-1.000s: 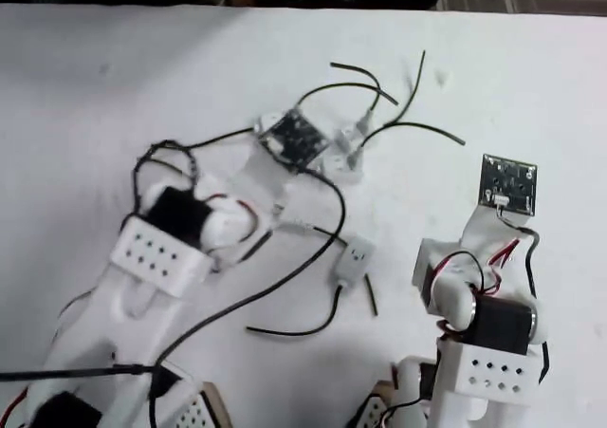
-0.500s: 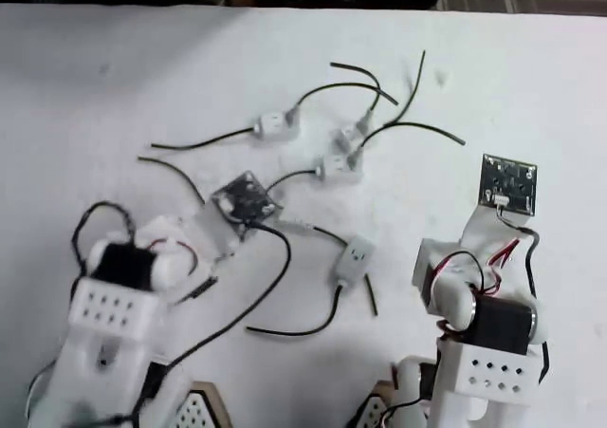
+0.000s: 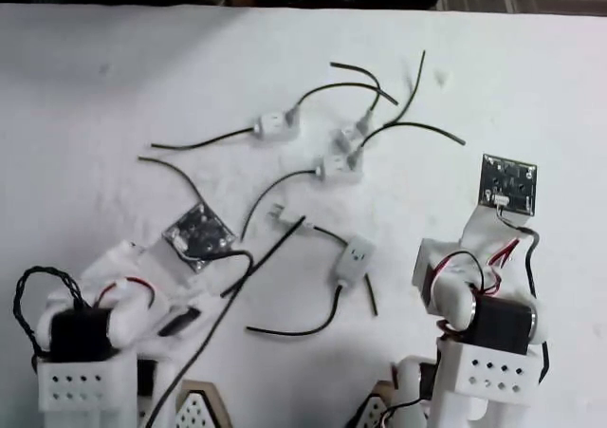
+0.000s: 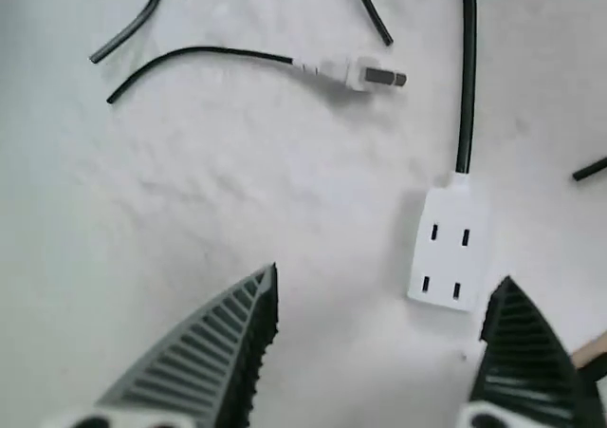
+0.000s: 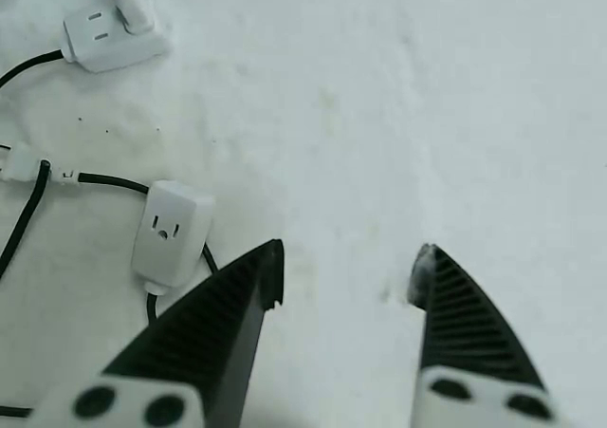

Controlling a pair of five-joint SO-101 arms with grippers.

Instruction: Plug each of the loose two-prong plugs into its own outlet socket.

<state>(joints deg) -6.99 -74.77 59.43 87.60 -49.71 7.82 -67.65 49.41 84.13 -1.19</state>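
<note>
On the white desk [image 3: 114, 86] my left fingers [image 4: 228, 343] gape wide, empty, just short of a socket block [image 4: 446, 248]; my right fingers [image 5: 218, 324] stand wide and empty too. The loose plug [image 4: 365, 72] lies beyond the block, apart: light, rigid, probably slick. I'd pinch its moulded body, never the limp cord [image 4: 209, 53].

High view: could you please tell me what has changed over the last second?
The left arm drew back from over the far socket toward its base at the table's near left; the left gripper is open, holding nothing. The right arm and the near socket stayed put.
</note>
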